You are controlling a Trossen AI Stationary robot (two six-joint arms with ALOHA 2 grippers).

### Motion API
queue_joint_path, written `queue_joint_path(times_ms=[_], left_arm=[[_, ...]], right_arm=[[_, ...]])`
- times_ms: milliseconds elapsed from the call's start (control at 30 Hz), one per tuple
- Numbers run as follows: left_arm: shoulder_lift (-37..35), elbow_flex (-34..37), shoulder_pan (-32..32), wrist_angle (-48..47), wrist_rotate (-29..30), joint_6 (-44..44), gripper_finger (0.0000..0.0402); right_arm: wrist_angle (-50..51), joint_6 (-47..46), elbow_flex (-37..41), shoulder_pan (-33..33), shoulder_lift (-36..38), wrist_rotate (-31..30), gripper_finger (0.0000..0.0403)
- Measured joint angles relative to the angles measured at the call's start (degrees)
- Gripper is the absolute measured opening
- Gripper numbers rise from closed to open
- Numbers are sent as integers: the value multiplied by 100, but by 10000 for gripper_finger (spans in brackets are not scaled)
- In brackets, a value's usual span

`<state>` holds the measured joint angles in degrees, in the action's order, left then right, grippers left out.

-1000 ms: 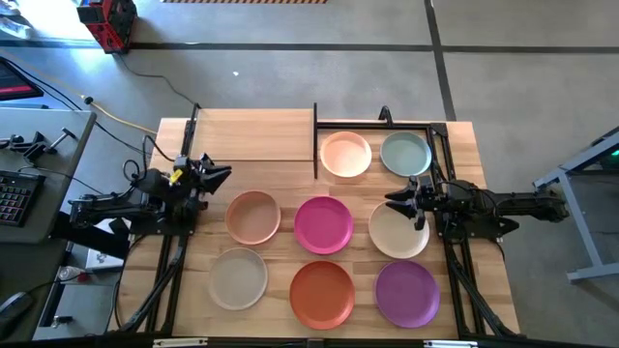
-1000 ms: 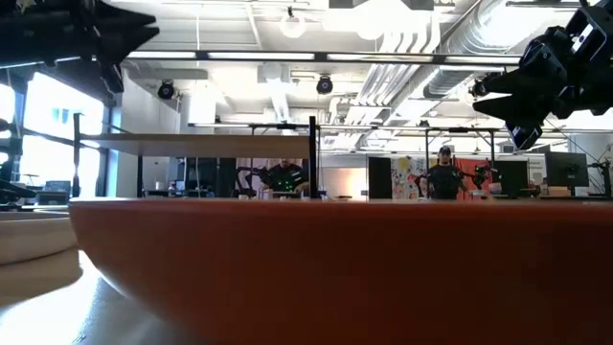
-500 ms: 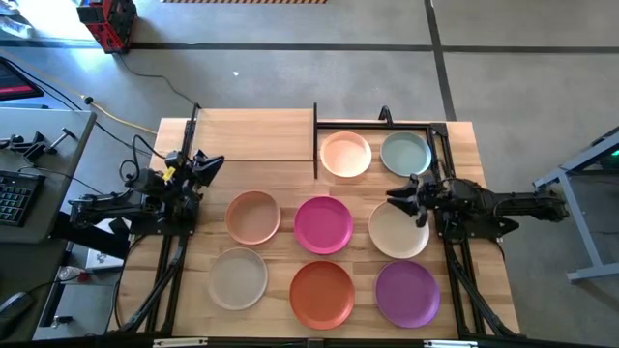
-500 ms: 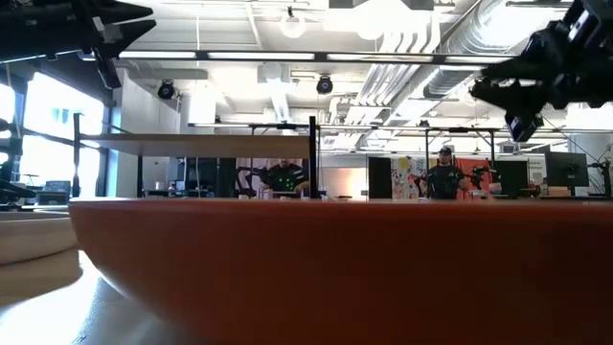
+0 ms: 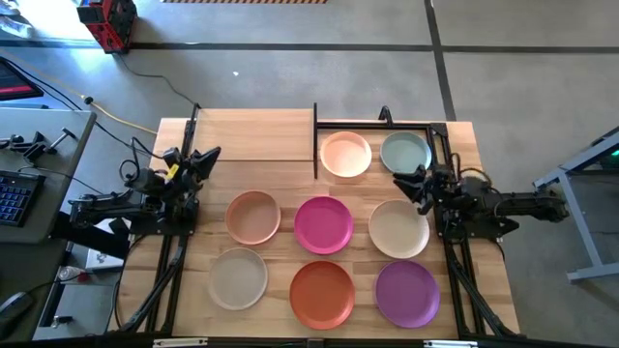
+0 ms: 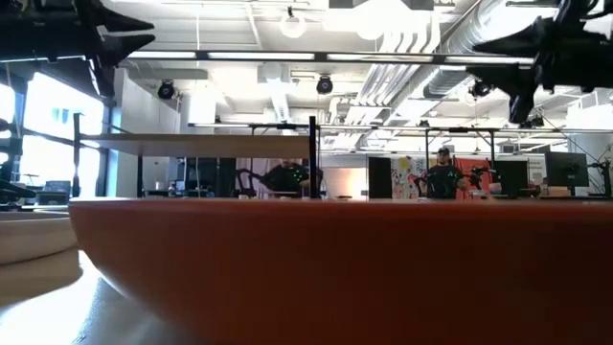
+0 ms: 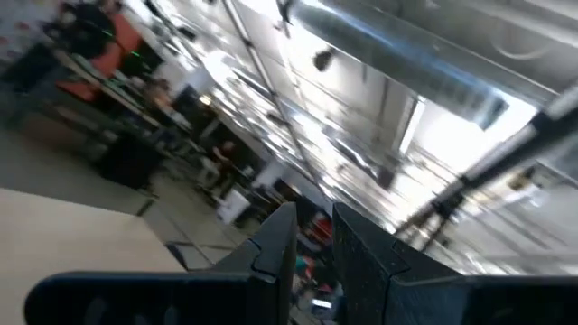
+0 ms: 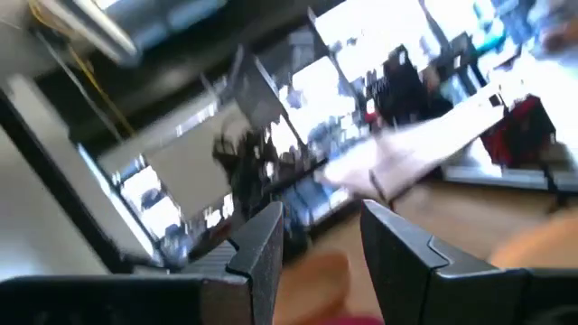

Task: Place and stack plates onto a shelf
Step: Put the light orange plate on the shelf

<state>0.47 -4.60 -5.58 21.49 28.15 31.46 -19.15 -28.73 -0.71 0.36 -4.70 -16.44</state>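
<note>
Several round plates lie flat on the slatted wooden table. The peach (image 5: 345,155) and pale green (image 5: 405,153) plates lie inside a thin black frame (image 5: 315,145) at the far right. Nearer lie the tan-pink (image 5: 253,217), magenta (image 5: 323,224), cream (image 5: 398,230), beige-grey (image 5: 238,277), orange (image 5: 322,294) and purple (image 5: 407,293) plates. The shelf board (image 5: 253,135) stands at the far left on black legs. My left gripper (image 5: 208,158) hovers by the shelf's near left corner, slightly open and holding nothing. My right gripper (image 5: 411,181) hovers open and holding nothing between the cream and pale green plates.
The orange plate's rim (image 6: 335,259) fills the low view's foreground. The shelf board (image 6: 196,144) shows above it. Arm bases and cables sit at the table's left and right edges. A desk with a keyboard (image 5: 14,198) stands beyond the left edge. People show in the room behind.
Both grippers have tipped their fingers upward. My left gripper has swung from pointing at the table's right toward the far edge, rolling as it went. My right gripper has risen a little and swung toward the far edge, off the cream plate. The plates have not moved.
</note>
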Motion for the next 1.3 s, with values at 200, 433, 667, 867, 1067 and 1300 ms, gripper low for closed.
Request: queue_joint_path(times_ms=[200, 433, 667, 867, 1067, 1300], left_arm=[[0, 2, 0, 406, 203, -8, 62], [109, -182, 0, 521, 217, -77, 62], [842, -979, 0, 497, 237, -661, 62], [1839, -1911, 0, 242, 248, -1262, 62], [2871, -2823, 0, -498, 264, -1620, 62], [3846, -3674, -46, -1256, 265, -2033, 62]], right_arm=[[-299, 1077, -594, 0, -27, -34, 133], [367, 2936, -1977, 0, -461, -68, 133], [2326, 3769, -3628, 0, -1455, -1185, 133], [3946, 3917, -4780, -10, -2406, -1638, 133], [4906, 4150, -5543, -283, -3288, -1494, 133], [5203, 4259, -5941, -914, -4233, -311, 133]])
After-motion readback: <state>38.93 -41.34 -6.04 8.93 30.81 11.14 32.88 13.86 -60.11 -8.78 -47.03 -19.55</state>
